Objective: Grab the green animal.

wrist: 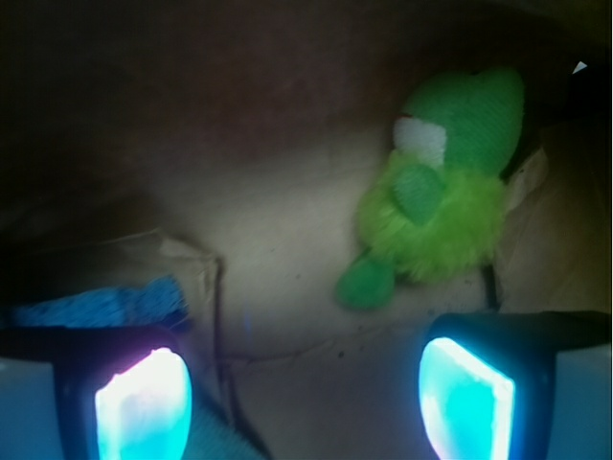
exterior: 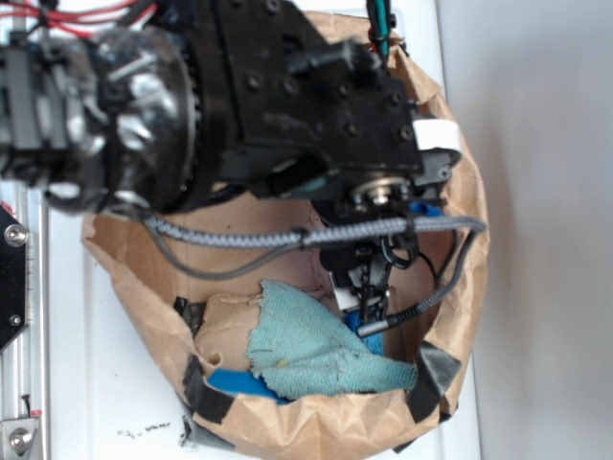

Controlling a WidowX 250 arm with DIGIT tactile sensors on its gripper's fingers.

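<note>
Two glowing fingertips (wrist: 144, 407) are seen at the bottom of the wrist view, spread wide apart with nothing between them, so the gripper (wrist: 305, 402) is judged empty and ready. At the left of that view a blue sponge block (wrist: 105, 305) lies near the left finger. Further right, the green animal (wrist: 441, 192) is found lying on the brown paper floor, ahead of the gripper and off toward its right finger, well clear of both pads. Its long axis is tilted, with the darker head up to the right and a foot down to the left. A shift forward and to the right is judged necessary before closing. In the exterior view the toy is hidden behind the arm (exterior: 239, 96); only the paper bag, teal cloth (exterior: 321, 345) and blue items are made out.
</note>
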